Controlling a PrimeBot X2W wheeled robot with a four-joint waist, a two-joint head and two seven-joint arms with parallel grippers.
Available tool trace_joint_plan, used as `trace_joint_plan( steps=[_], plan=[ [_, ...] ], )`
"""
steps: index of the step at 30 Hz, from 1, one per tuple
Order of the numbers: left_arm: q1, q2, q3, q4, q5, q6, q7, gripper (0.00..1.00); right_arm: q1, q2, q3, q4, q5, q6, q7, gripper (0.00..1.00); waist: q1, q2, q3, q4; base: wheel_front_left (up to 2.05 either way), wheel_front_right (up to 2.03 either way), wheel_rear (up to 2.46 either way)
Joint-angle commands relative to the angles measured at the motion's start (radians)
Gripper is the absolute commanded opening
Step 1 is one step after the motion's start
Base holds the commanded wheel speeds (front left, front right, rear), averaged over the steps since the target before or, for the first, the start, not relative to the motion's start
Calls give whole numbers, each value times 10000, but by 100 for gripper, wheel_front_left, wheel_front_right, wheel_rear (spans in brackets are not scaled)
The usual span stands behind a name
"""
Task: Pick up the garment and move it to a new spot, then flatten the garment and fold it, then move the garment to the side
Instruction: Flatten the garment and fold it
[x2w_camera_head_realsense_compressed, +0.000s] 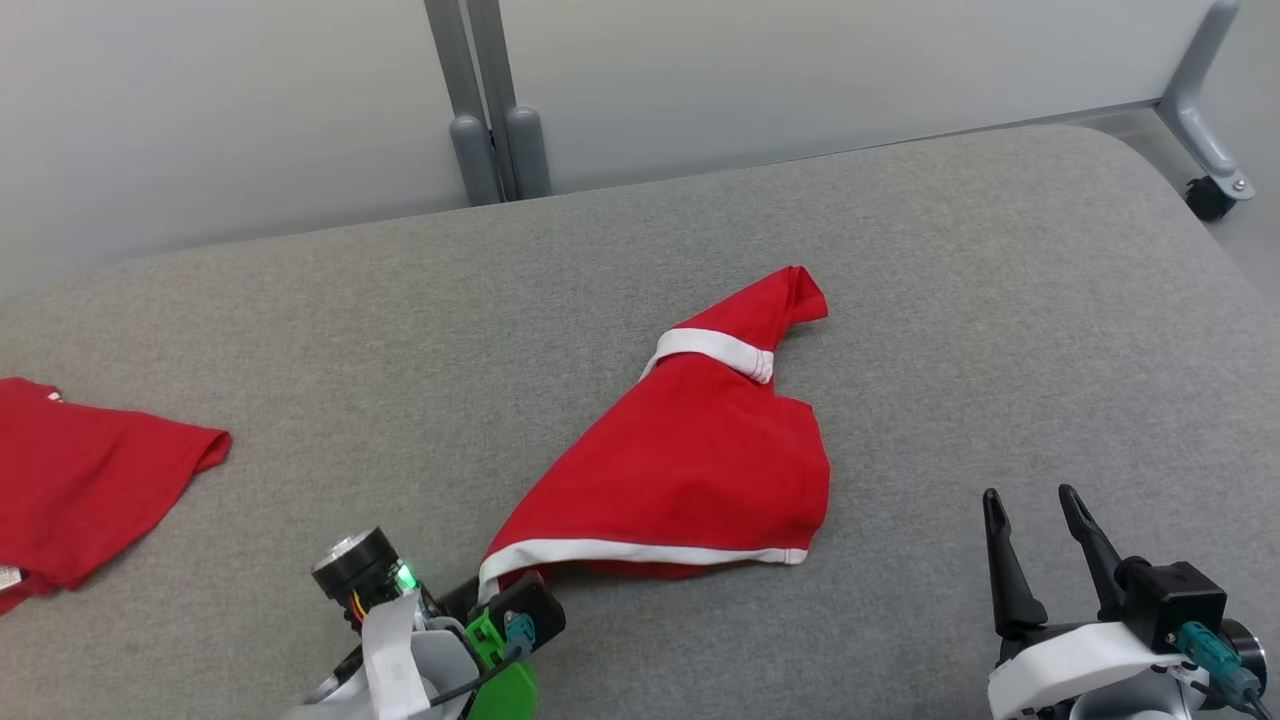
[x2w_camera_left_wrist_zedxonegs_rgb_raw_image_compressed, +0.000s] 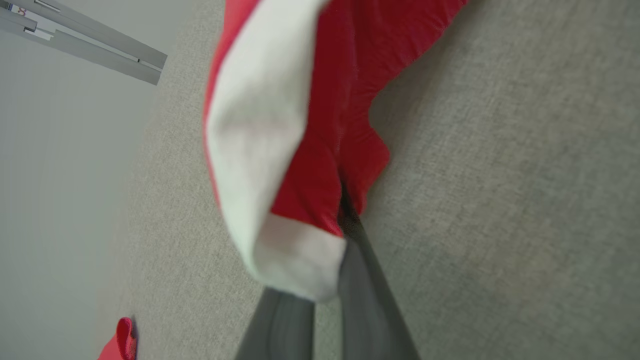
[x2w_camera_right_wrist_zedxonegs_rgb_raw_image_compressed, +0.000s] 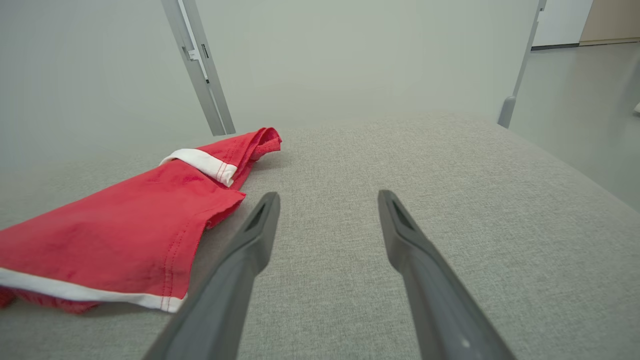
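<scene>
Left claw (x2w_camera_head_realsense_compressed: 503, 592), at the bottom of the head view left of centre, is pinching the near corner of the garment (x2w_camera_head_realsense_compressed: 700, 460) at its white hem; in the left wrist view its two dark fingers (x2w_camera_left_wrist_zedxonegs_rgb_raw_image_compressed: 360, 280) rise from the bottom edge and meet in the red cloth, with the white band draped over the left one, blurred. Right claw (x2w_camera_head_realsense_compressed: 1030, 495), at the lower right, is spread wide with nothing between its fingers, over the grey cushion (x2w_camera_head_realsense_compressed: 950, 300); whether it touches the cushion I cannot tell.

From the pinched corner the garment runs up across the middle of the frame; it is broad at the near end and narrows to a bunched tip right of centre, with a second white band across it just before the tip. A second red cloth (x2w_camera_head_realsense_compressed: 90, 480) lies well apart at the left edge, partly cut off. Beyond the cushion's far edge, two grey posts (x2w_camera_head_realsense_compressed: 490, 120) stand against a pale panel at upper centre-left; a small black wheel (x2w_camera_head_realsense_compressed: 1208, 198) sits at the upper right.
</scene>
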Motion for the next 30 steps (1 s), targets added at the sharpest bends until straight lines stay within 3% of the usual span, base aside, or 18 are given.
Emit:
trace_joint_plan(
  steps=[1,3,12,20,25,28,30],
  plan=[
    [256,-2,150,-117,-197,130,-208,43,73,-15,-5,4,19,-10,-34,100,0,0,36,217,0,0,0],
    [432,-23,365,-256,-505,260,-507,100,50,-17,-13,15,-5,-10,-34,100,0,0,39,288,0,0,0],
    [1945,213,1816,-1448,-2342,1081,-1266,100,135,-16,-145,-100,-238,-10,-34,100,0,0,-81,333,0,0,0],
    [3963,635,3440,-3731,-3643,2665,-2626,100,332,-18,-578,-370,-505,-10,-32,100,0,0,-239,446,0,0,0],
    [5072,317,4872,-5076,-4032,3314,-2978,100,398,-84,-801,-567,-608,-10,-34,100,0,0,-356,665,0,0,0],
    [5779,-131,6041,-6100,-3650,3423,-2959,100,405,-110,-889,-656,-613,-10,-34,100,0,0,-414,821,0,0,0],
    [6202,-535,6852,-6744,-3176,3249,-2963,100,402,-107,-945,-718,-621,-10,-34,100,0,0,-458,935,0,0,0]
  ],
)
